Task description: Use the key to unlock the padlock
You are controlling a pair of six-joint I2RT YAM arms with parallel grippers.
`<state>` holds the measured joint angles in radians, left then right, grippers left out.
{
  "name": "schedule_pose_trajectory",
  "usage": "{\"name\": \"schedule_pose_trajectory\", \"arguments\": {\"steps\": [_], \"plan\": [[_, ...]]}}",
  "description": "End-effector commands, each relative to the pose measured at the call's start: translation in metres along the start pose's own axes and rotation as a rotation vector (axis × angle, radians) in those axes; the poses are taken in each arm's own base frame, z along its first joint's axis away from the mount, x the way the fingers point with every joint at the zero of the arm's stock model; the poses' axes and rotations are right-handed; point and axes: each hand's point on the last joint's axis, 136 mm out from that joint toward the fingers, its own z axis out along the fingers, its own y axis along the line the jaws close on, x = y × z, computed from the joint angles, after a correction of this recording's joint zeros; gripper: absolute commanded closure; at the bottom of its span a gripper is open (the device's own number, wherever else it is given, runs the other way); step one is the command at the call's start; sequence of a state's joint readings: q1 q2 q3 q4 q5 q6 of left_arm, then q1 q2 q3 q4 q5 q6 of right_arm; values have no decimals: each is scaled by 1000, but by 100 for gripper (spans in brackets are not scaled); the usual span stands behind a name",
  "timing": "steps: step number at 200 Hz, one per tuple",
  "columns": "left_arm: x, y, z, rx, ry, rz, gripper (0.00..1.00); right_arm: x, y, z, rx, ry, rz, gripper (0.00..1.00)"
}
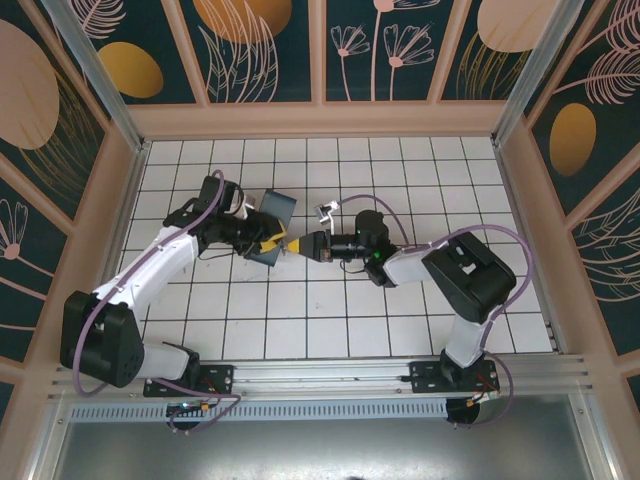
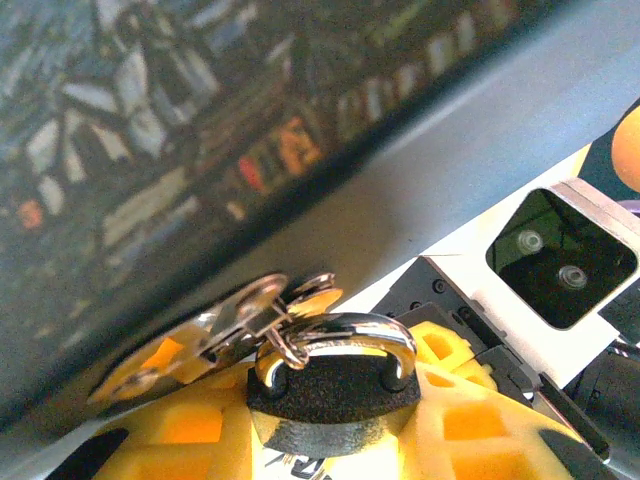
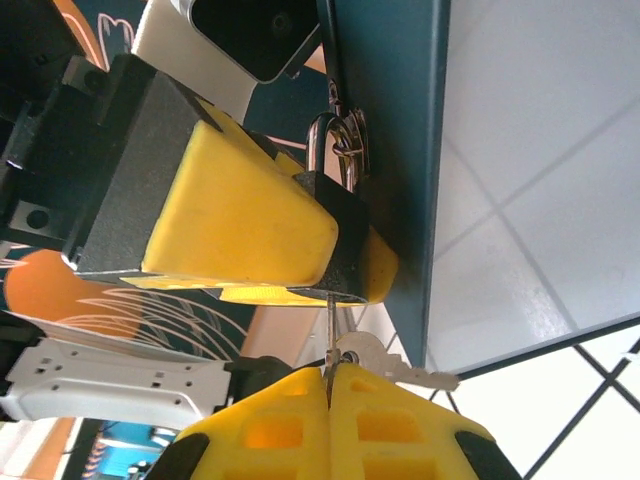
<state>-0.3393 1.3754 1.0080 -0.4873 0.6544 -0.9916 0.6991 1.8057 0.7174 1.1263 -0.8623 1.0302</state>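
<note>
While left hand (image 1: 270, 243) clamps padlock (image 3: 338, 225), right hand (image 3: 330, 390) pinches key (image 3: 380, 362), blade touching padlock.

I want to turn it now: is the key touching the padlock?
Touching. The right wrist view shows the key running up edge-on from the shut right gripper straight into the underside of the padlock, with no gap.

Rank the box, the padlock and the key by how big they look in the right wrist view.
Largest to smallest:
1. box, cropped by the frame
2. padlock, partly covered by the left gripper
3. key, partly pinched inside the right gripper
</note>
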Motion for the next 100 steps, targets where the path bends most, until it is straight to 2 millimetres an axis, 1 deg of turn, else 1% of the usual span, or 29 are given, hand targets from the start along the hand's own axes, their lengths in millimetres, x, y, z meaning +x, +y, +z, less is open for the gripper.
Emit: {"name": "schedule_pose_trajectory", "arguments": {"steps": [1,21,45,59,68,83,100], "plan": [[-4,-13,-6,20,-5,77,87,7,10,-5,-83,20,9,100],[-4,-13,-7,21,0,86,87,8,6,-6,-71,15,16,100],[-2,-13,-7,4,23,143,86,5,2,-8,-44,2,15,100],[0,-8,-6,-14,35,160,86,0,-2,-10,-20,-16,10,100],[2,-6,-5,-13,43,157,86,-3,0,-11,-18,-27,-5,100],[6,-9,-6,18,53,160,86,-9,1,-10,-1,-46,-27,100],[8,-6,-7,0,60,165,86,-16,3,-9,12,-66,-57,100]]}}
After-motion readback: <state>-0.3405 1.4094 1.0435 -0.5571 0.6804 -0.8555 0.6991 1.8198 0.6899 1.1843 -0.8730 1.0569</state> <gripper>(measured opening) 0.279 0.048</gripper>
